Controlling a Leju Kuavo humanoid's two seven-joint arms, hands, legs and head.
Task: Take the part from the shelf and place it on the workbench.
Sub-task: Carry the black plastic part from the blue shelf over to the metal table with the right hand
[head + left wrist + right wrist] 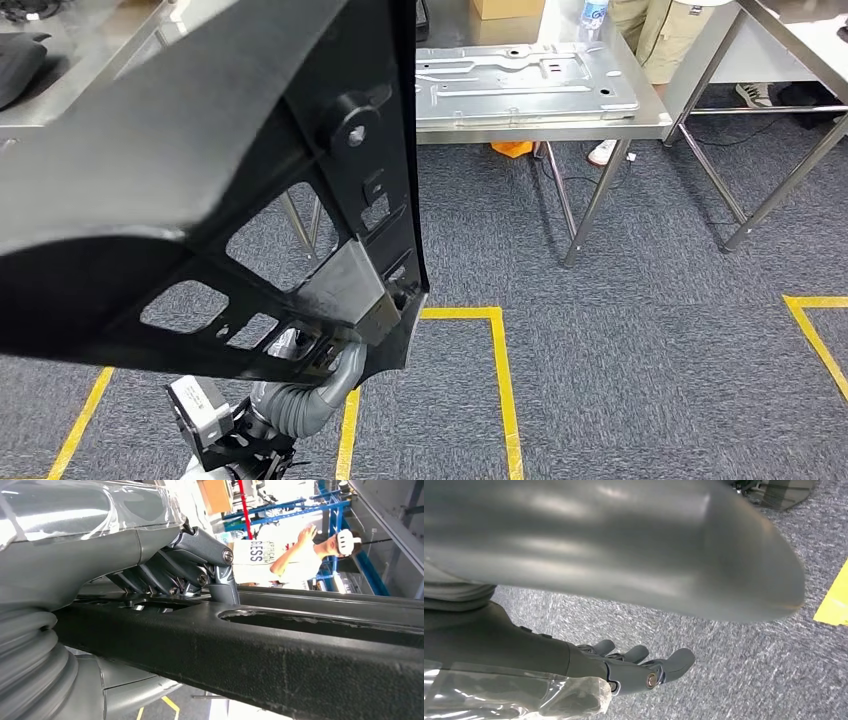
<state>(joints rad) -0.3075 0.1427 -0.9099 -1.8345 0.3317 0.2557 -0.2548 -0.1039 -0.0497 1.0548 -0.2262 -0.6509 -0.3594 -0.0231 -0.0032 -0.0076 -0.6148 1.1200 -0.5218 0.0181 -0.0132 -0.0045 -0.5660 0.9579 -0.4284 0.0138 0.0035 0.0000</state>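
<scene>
Head view: the big black part (200,170) is up in the air, carried by the left hand (335,350) gripping its lower edge from underneath. It's a long, awkward panel held at one end, so my worry is it levers down or twists in the grip as the robot moves. It also blocks much of the camera's view. Ahead is the workbench (560,125), steel, already carrying a flat metal plate (520,85) — the part could land on that or clip the table edge. A person (660,35) stands just behind the bench, and a cardboard box (505,8) sits at the back. Yellow floor tape (500,370) marks the carpet.

Left wrist view: fingers (200,565) clamped down onto the part's black rib, thumb side below. Looks firm, but it's a narrow hold. The person is visible beyond, wearing a headset.

Right wrist view: right hand (639,667) hangs over the carpet, fingers loosely apart, holding nothing — so no second support for the part.
</scene>
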